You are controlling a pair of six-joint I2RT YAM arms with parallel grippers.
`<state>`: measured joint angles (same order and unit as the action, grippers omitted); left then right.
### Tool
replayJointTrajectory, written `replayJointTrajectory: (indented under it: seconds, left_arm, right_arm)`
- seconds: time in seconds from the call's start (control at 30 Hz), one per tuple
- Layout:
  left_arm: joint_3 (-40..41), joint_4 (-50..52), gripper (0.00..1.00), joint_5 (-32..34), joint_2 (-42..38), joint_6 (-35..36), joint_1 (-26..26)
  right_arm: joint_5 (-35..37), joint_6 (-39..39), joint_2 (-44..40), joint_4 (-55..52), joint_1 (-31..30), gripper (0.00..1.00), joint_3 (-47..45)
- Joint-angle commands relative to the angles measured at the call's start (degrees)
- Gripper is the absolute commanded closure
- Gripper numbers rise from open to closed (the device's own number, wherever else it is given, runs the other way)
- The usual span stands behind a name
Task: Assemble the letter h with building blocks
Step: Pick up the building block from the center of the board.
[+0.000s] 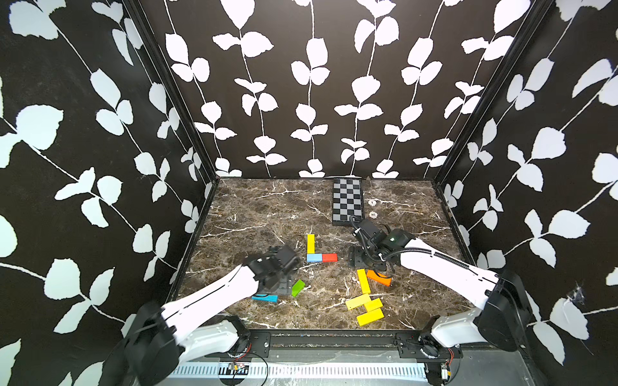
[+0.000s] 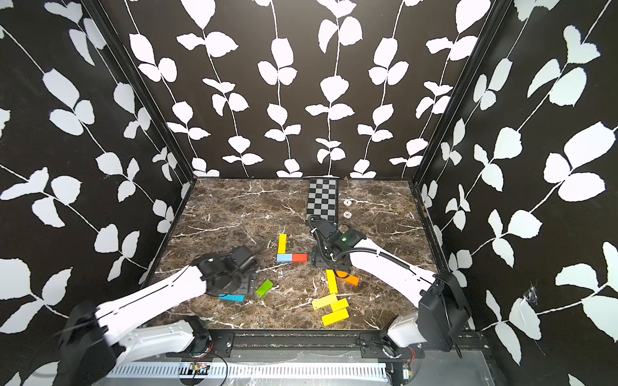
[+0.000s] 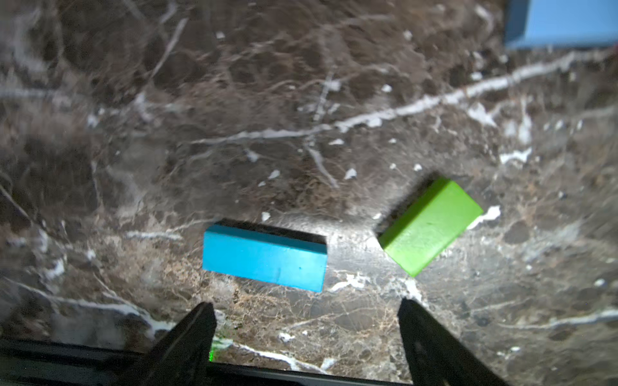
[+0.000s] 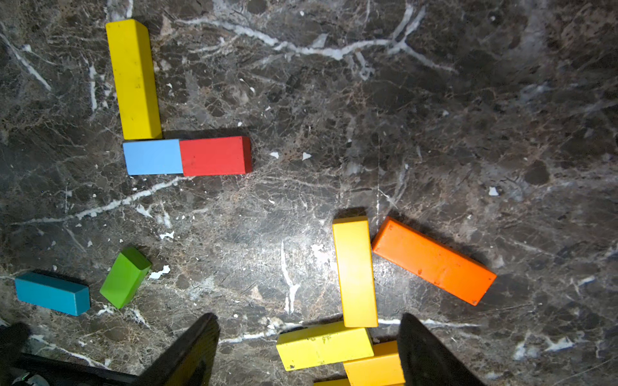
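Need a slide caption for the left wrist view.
Open left end effector near blue block and green block on marble tabletop.

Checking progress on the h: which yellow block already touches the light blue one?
The yellow block farthest from the robot, with its near end against the light blue block. The other yellow blocks lie apart, clustered beside the orange block.

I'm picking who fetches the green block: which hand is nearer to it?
Left. The left hand hovers just beside the green block; the right hand is farther off, over by the orange block.
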<state>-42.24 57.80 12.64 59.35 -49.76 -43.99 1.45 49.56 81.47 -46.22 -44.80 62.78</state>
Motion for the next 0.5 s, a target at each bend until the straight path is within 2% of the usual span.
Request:
replayJointTrajectory:
  seconds: [0.0, 0.07, 0.2, 0.33, 0.47]
  left_arm:
    - [3.92, 3.72, 0.12, -4.46, -4.68, -10.89, 4.87]
    - [4.59, 3.61, 0.12, -7.08, -4.56, -14.24, 6.65]
    - [7.08, 1.28, 0.13, -10.46, -2.00, -21.96, 7.07]
    - [9.51, -4.77, 0.15, -10.53, 1.81, -25.05, 9.00]
    - [7.87, -7.40, 0.19, -8.89, 7.48, -25.34, 9.71]
  right_arm:
    - [-0.12, -1.31, -0.04, -0.78, -0.14, 0.18, -0.62]
    - [-0.56, -1.35, 0.25, 0.07, -0.12, 0.18, -1.08]
    - [-1.23, -1.63, 0.40, 0.73, -0.20, 0.18, -1.72]
    - [-0.81, -1.88, -0.09, 1.00, -0.12, 0.18, -2.36]
    - [-0.99, -2.31, -0.28, 0.86, -0.14, 0.18, -2.47]
